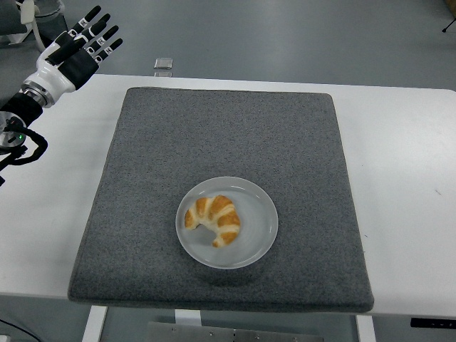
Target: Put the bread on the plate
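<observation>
The left hand [78, 48] hangs at the far left corner of the white table [406, 178], fingers spread wide and holding nothing, well apart from everything else. A grey mat [228, 142] covers the table's middle. Near its front edge sits a pale plate [258, 228], with the bread [214, 219], a croissant, lying on it.
</observation>
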Tool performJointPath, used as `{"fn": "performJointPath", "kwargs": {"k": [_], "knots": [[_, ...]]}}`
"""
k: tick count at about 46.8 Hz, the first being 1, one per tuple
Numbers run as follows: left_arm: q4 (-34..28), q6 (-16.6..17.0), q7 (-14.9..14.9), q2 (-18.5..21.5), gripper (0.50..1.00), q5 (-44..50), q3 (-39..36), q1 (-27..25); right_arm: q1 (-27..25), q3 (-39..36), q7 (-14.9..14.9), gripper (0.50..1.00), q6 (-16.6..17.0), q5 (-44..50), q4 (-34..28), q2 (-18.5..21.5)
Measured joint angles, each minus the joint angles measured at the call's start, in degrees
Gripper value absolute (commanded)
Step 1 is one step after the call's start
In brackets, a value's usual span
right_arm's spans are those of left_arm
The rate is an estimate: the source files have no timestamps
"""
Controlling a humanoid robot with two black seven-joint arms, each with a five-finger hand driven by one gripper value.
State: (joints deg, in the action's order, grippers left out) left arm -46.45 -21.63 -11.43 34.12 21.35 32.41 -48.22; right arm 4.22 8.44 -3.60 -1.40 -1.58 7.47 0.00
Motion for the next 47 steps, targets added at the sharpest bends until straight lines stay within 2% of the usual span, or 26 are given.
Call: {"fn": "performJointPath", "kwargs": {"k": [40, 47], "knots": [[3.0, -0.1, -0.3, -1.7, 0.994, -0.2, 1.5, 0.7, 0.0, 0.0, 0.0, 0.93, 0.0, 0.0, 0.0, 0.0], [4.4, 0.4, -0.5, -4.2, 0.994, -0.2, 2.6, 0.6, 0.0, 0.0, 0.0, 0.93, 0.0, 0.0, 0.0, 0.0]]}}
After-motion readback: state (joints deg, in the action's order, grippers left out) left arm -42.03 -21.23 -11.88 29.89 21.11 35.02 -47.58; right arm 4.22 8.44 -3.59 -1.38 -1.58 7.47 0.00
